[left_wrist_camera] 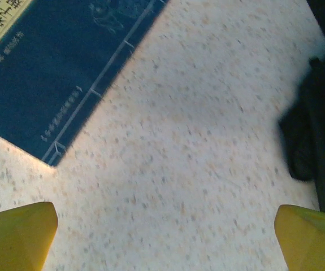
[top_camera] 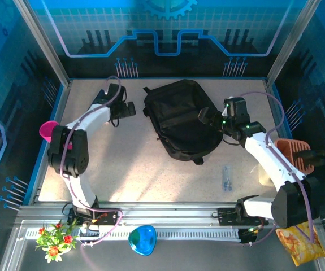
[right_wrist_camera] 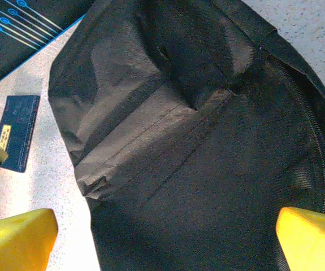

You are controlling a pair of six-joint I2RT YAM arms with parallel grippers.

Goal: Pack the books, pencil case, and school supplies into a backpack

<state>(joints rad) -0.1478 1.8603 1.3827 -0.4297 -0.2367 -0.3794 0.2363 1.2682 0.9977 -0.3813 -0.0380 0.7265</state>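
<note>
The black backpack lies flat in the middle of the table. My right gripper hovers open over its right side; in the right wrist view its yellow fingertips stand wide apart above the dark fabric, with nothing between them. My left gripper is open to the left of the backpack, its fingertips over bare table. A navy blue book with a gold label lies flat just ahead of it, also seen small at the left. A small clear packet lies in front of the backpack; whether it is the pencil case I cannot tell.
A pink cup sits at the table's left edge and an orange basket at the right edge. Below the front rail are a blue bowl, artificial flowers and a snack bag. Bare speckled tabletop lies in front of the backpack.
</note>
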